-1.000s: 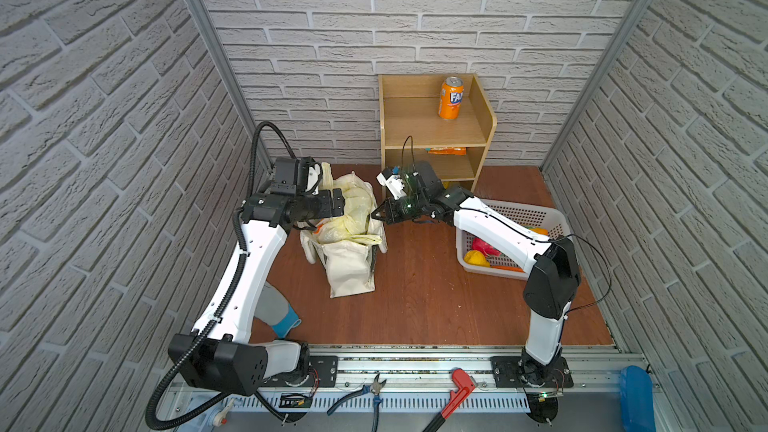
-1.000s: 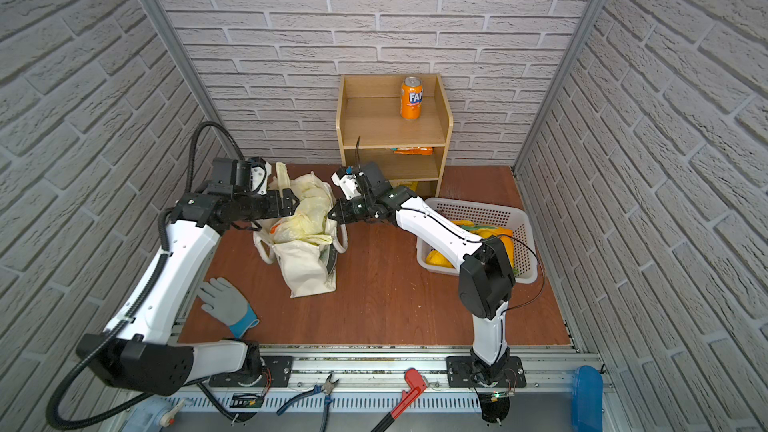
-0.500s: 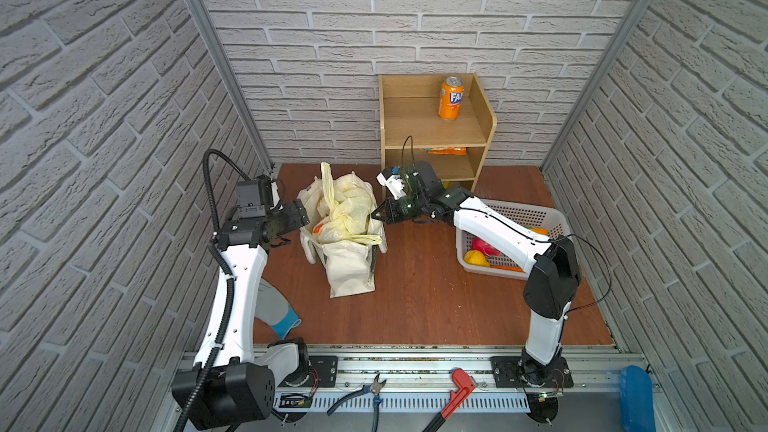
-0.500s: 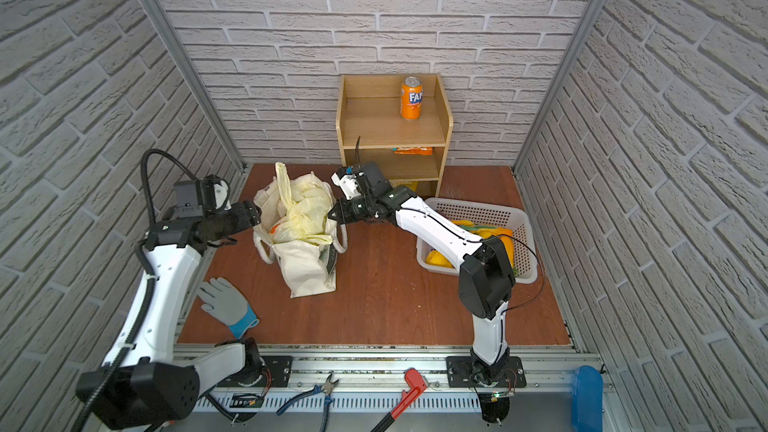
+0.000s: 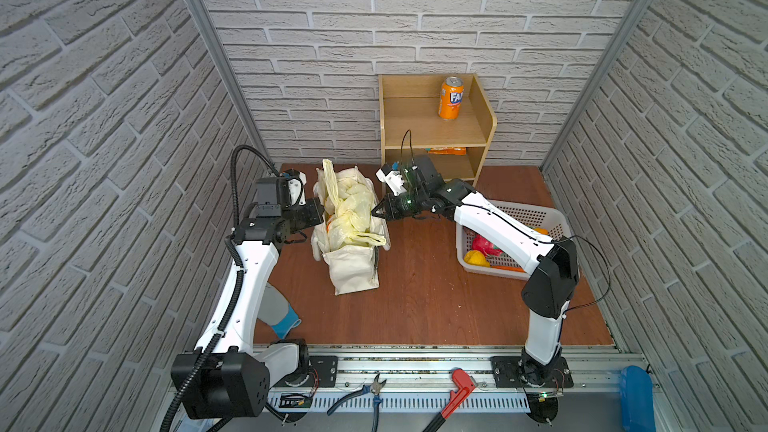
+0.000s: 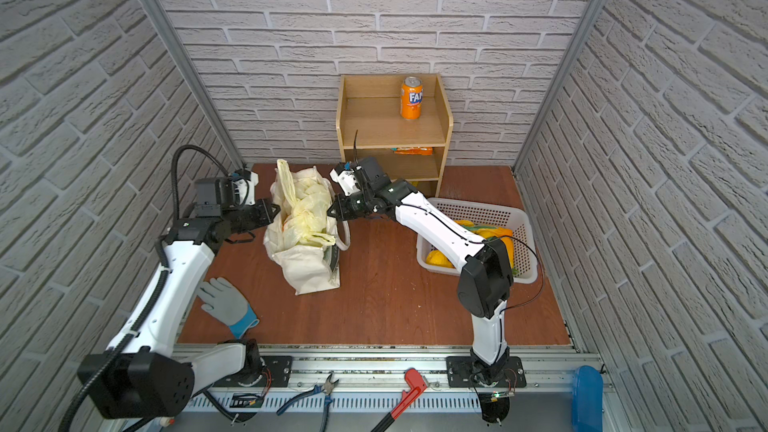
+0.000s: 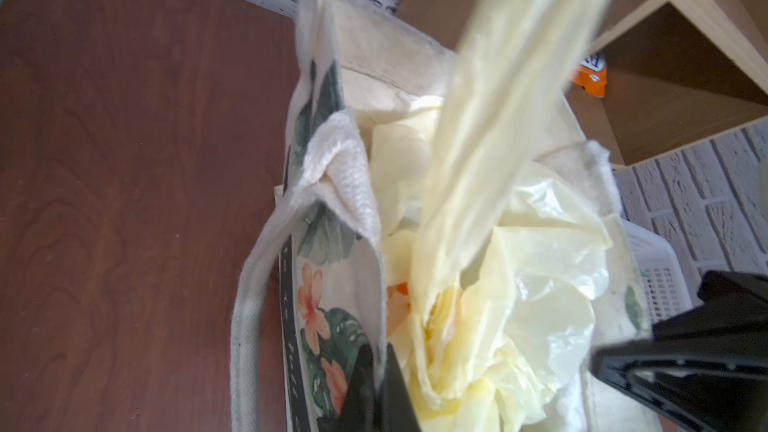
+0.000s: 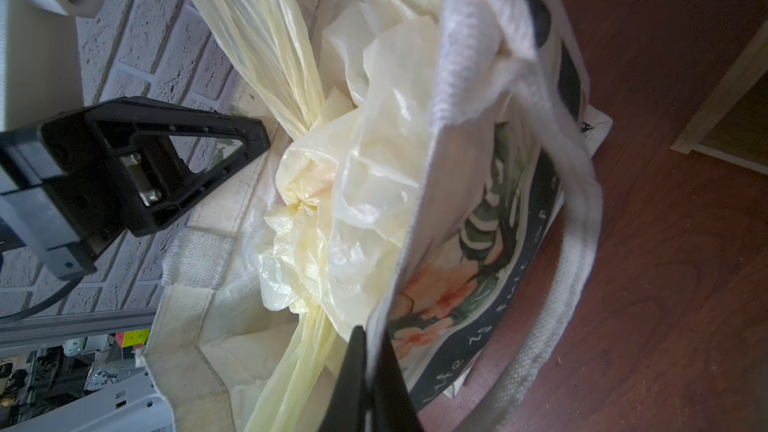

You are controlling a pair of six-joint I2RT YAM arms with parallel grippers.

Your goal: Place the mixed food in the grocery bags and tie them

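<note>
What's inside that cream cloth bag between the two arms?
A crumpled pale-yellow plastic bag fills the canvas tote. An orange patch shows through; anything beneath is covered.

Both my arms reach forward and inward, elbows bent. My left pincer (image 5: 319, 206) and right pincer (image 5: 375, 214) face each other, near, both clamped tight.
</note>
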